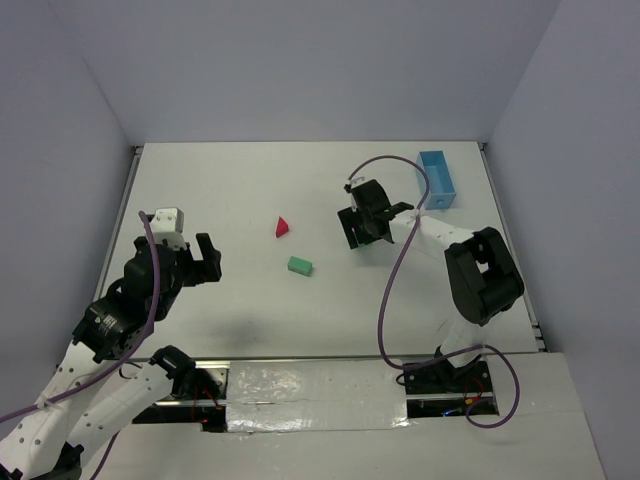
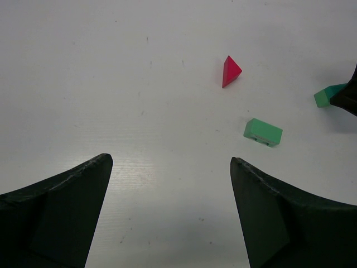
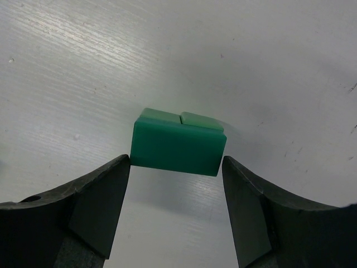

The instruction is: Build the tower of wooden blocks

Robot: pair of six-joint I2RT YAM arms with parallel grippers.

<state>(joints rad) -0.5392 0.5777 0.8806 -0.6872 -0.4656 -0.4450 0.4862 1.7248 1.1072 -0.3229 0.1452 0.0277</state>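
Looks like the second layer of the tower, partly built. Between the fingers of the right gripper [image 3: 176,162]: a green painted wooden block [image 3: 178,146], lying flat on two others set side by side, right of centre and not far from the light blue rectangular tray [image 1: 437,178]. Fingertips level with both end faces, at about the block's width; impossible to tell whether clamping or merely alongside. Shows a seam below, between the two pieces set together; smooth paint, square corners, no tilt. Left gripper [image 2: 170,161] spread wide and empty over the left side. Next, probably: lifting clear without nudging the base, then fetching the remaining green rectangular wooden block [image 1: 299,266], saving the red triangular wooden piece [image 1: 283,227] for the top. Both loose and apart, mid-table.
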